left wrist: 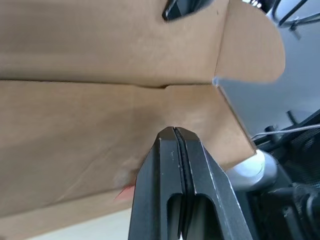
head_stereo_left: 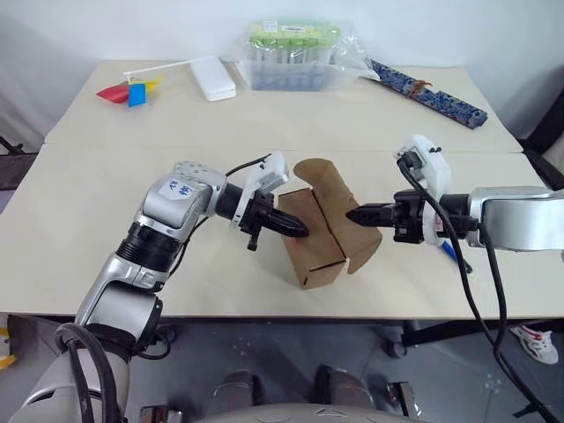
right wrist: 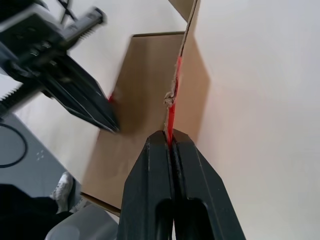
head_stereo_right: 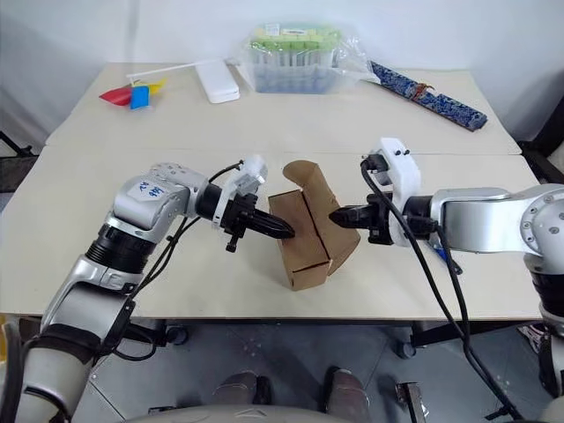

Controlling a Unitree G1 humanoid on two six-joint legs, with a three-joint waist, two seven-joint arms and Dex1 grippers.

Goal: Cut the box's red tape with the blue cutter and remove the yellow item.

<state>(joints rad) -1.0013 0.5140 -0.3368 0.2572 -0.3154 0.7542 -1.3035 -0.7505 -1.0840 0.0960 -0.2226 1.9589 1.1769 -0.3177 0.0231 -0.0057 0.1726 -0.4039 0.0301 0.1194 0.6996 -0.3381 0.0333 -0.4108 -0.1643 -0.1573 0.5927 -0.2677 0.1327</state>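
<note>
Holding the small brown cardboard box open near the table's front edge.
Right gripper, clamped shut, pinches the red-taped flap back; left gripper, closed empty, braces the box's side, apparently to expose the contents.

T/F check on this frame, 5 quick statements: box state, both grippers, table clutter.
1. The box has a flap standing open. True.
2. The left gripper has its fingers wide open. False: they are shut, with the tip against the box's side.
3. The right gripper is shut on a box flap that carries the red tape. True.
4. The pinwheel lies right beside the box. False: it lies at the table's far left corner, well apart from the box.
5. The plastic-wrapped container is stacked on the box. False: it stands at the table's far edge.
</note>
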